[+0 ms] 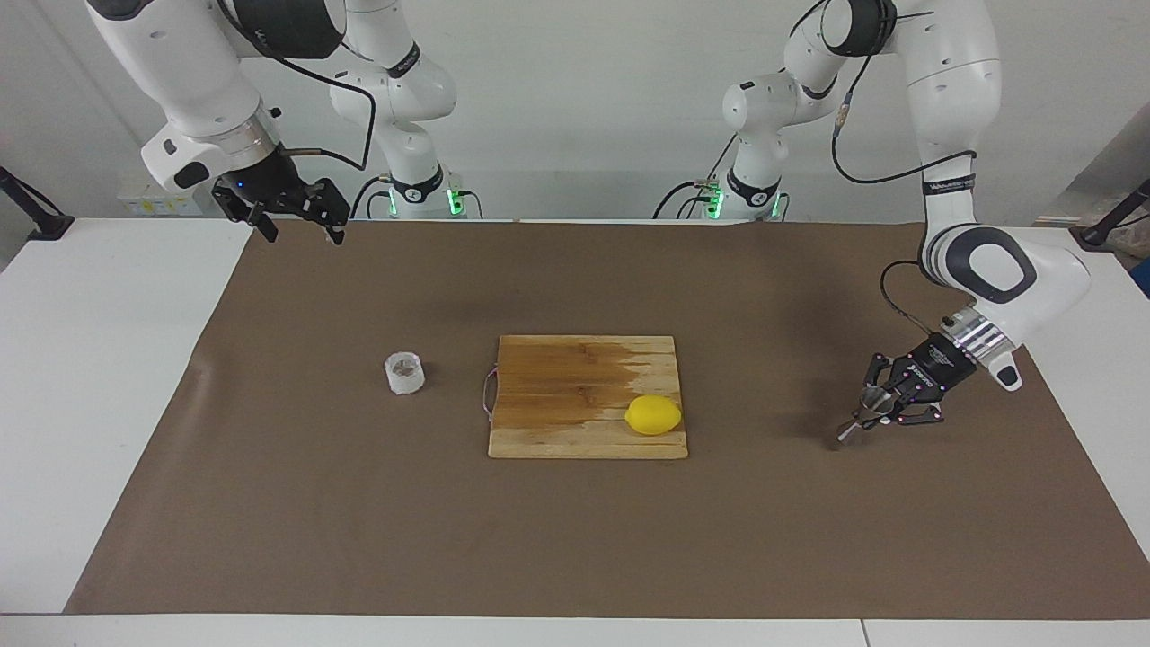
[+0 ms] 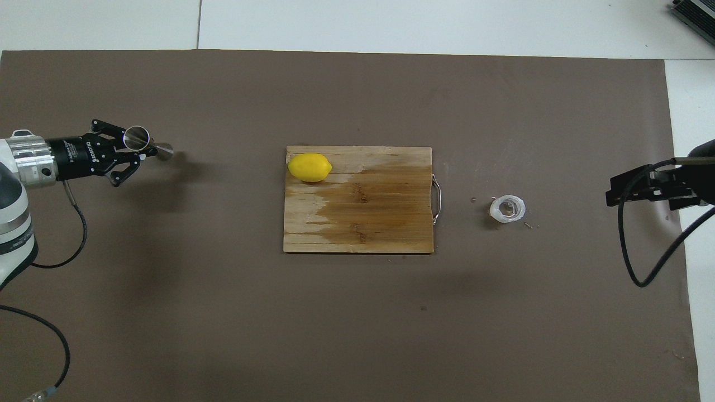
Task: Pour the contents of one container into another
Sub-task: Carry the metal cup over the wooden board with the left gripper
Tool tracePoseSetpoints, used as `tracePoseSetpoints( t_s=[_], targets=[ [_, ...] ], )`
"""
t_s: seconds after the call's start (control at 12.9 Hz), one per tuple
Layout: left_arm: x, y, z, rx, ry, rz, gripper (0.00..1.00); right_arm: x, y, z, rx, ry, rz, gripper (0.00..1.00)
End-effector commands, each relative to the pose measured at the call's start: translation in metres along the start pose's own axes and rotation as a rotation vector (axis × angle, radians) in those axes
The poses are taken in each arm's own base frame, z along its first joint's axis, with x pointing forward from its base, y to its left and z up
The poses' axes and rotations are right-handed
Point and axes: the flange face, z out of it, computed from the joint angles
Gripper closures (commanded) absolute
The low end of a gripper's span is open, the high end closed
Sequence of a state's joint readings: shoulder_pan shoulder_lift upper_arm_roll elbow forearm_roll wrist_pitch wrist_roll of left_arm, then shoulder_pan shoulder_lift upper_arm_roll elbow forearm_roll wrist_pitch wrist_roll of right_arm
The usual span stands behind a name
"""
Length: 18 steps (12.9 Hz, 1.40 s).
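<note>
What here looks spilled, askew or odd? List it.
The cutting board carries a broad dark stain, like a wet patch, across its middle, beside the lemon. Small bits lie scattered on the mat around the plastic cup. The jigger hangs tilted in the left hand.

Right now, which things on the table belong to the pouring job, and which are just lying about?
In the job:
- steel jigger, tilted, in the left gripper, toward the left arm's end
- plastic cup, on the mat toward the right arm's end
- right gripper, waiting, open

Lying about:
- wooden cutting board
- lemon on the board
</note>
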State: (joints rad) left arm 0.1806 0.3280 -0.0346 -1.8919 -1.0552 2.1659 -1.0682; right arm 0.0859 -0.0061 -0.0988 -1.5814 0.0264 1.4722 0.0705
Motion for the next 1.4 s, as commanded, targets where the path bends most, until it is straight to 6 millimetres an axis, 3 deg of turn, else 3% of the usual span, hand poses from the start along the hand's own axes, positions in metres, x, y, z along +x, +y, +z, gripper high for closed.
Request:
tracePoseSetpoints(
  t_s=[0.0, 0.16, 0.47, 0.7, 0.86, 1.32],
  targets=[
    [-0.043, -0.013, 0.003, -0.022, -0.026, -0.055, 1.0, -0.005, 0.003, -0.003, 0.004, -0.003, -0.023, 0.0],
    [-0.072, -0.022, 0.016, -0.011, -0.068, -0.067, 1.0, -0.006, 0.003, -0.003, 0.004, -0.005, -0.023, 0.0],
    [-0.134, -0.05, 0.072, -0.026, -0.037, -0.084, 1.0, -0.006, 0.002, -0.002, 0.004, -0.005, -0.024, 0.0],
    [-0.158, -0.057, 0.081, -0.027, -0.087, -0.15, 1.0, -0.005, 0.003, -0.003, 0.004, -0.003, -0.023, 0.0],
    [-0.163, -0.056, 0.08, -0.028, -0.095, -0.183, 1.0, -0.005, 0.003, -0.003, 0.004, -0.005, -0.023, 0.0],
    [-0.213, -0.092, 0.121, -0.001, -0.089, -0.195, 1.0, -0.006, 0.002, -0.002, 0.004, -0.005, -0.024, 0.0]
  ],
)
